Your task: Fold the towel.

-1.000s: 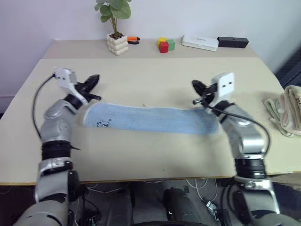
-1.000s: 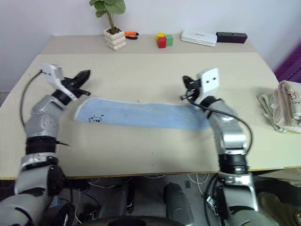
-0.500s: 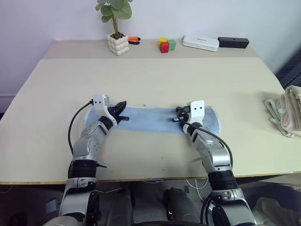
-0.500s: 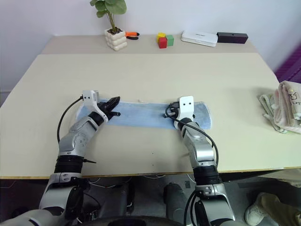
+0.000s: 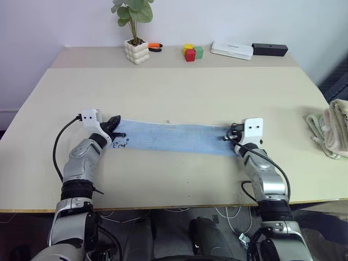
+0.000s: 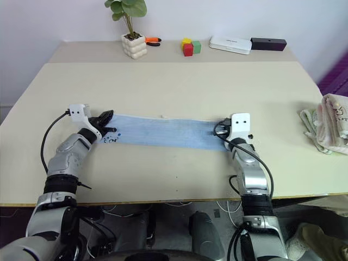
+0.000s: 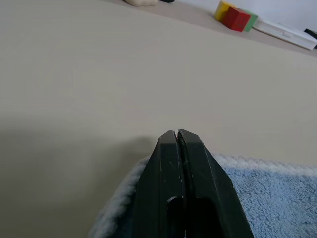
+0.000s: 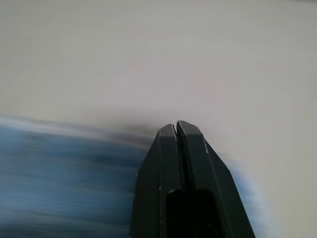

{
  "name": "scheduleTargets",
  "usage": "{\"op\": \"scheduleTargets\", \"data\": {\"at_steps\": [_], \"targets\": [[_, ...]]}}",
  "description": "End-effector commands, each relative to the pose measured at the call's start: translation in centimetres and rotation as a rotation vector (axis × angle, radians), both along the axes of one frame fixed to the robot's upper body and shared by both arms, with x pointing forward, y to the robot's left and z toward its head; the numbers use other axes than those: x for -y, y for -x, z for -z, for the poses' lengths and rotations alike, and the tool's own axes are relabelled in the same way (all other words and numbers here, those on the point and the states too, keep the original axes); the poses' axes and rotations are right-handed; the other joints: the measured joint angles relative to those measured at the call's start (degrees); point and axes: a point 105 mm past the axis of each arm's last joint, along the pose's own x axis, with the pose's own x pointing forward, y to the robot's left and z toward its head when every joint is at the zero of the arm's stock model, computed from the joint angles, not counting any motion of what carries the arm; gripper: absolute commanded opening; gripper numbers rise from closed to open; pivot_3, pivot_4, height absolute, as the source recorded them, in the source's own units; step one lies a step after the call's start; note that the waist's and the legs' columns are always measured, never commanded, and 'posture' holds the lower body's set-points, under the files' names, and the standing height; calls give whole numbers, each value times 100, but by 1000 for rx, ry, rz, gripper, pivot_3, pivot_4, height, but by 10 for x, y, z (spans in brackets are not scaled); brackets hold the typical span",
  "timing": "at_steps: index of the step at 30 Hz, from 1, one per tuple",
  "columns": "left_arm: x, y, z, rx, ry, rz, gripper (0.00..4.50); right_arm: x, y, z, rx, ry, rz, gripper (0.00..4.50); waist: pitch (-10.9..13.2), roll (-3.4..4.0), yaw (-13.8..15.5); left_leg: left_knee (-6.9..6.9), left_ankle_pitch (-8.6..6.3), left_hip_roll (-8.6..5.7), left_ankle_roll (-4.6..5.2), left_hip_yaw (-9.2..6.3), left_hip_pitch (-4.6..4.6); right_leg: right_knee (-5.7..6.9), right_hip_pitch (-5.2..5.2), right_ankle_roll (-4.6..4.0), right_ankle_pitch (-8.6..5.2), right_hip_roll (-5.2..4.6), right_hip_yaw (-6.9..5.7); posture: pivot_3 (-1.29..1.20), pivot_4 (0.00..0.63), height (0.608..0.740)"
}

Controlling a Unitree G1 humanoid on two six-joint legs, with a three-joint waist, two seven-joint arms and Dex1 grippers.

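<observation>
Towel (image 5: 174, 137) flat on table (image 5: 179, 89); left gripper (image 5: 115, 124), right gripper (image 5: 230, 134) clenched at ends, apparently empty.

No readable text, labels or numbers anywhere.

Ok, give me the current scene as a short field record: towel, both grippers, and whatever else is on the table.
towel: light blue towel lying flat as a long narrow strip across the table, dark print near its left end
left gripper: left gripper at the towel's left end, fingers shut, low over the cloth
right gripper: right gripper at the towel's right end, fingers shut
grip on towel: cannot tell
far edge: potted plant, coloured blocks, white box, black box
right edge: beige towels
</observation>
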Motion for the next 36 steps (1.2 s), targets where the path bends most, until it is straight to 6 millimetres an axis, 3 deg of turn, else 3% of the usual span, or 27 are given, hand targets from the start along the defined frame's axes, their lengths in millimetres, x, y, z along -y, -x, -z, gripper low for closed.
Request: {"op": "scheduleTargets", "data": {"at_steps": [1, 4, 10, 11, 14, 17, 22, 25, 28, 36], "targets": [[-12, 1, -4, -2, 70, -10, 0, 7, 0, -15, 56, 6, -7, 248, 0, 0, -13, -1, 0, 0, 0, 0, 0, 0, 0, 0, 0, 0, 0, 0, 150, 740], [3, 7, -17, 51, 3, 126, 855, -8, -1, -35, 106, -3, -100, 1255, 0, 0, -29, -5, 0, 1, 0, -1, 1, 0, -1, 0, 0, 3, 0, 0, 150, 740], [20, 21, -57, 175, -121, 334, 3867, -5, 11, -71, 138, -197, -231, 4272, 2, -1, 23, -2, 0, 2, 0, -1, -6, -1, -3, 0, 0, 1, -1, 0, 150, 740], [22, 24, -63, 190, -118, 373, 4389, 0, 14, -73, 131, -234, -229, 4500, 2, -1, 31, -1, 0, 2, 0, -2, -7, -2, -3, 0, 0, 0, -2, 0, 150, 740], [19, 31, -74, 219, -151, 446, 4456, 21, 35, -75, 114, -479, -173, 4500, 2, -1, 46, -1, 0, 1, 0, -1, -7, -5, 0, -1, -1, -4, -3, 0, 150, 740], [19, 40, -78, 242, -152, 513, 4456, 29, 57, -74, 108, -661, -115, 4500, 2, -1, 20, -4, -1, 1, 1, -1, -6, -5, -1, -1, -1, -3, -3, 0, 150, 740], [26, 59, -82, 277, -180, 670, 4456, 17, 91, -65, 38, -857, -116, 4500, 2, 0, -19, -9, -1, 5, 2, -1, -6, -5, -6, -2, -2, -1, -2, 0, 150, 740], [31, 69, -87, 295, -205, 776, 4456, 19, 105, -50, -31, -1015, -63, 4500, 1, 0, -18, -10, -2, 7, 3, -2, -6, -6, -5, -4, -3, 0, -2, 0, 150, 740], [33, 78, -91, 277, -212, 880, 4456, 21, 115, -43, -86, -1182, -37, 4500, 2, 0, 2, -7, -2, 5, 3, 0, -8, -8, -4, -21, -12, -5, -2, 0, 150, 740], [34, 90, -96, 212, -200, 1035, 4456, -4, 124, -27, -232, -1301, -40, 4500, 2, 0, -30, -8, -4, 6, 6, -5, -8, -10, -4, -24, -14, -2, -1, 0, 150, 740]]}}
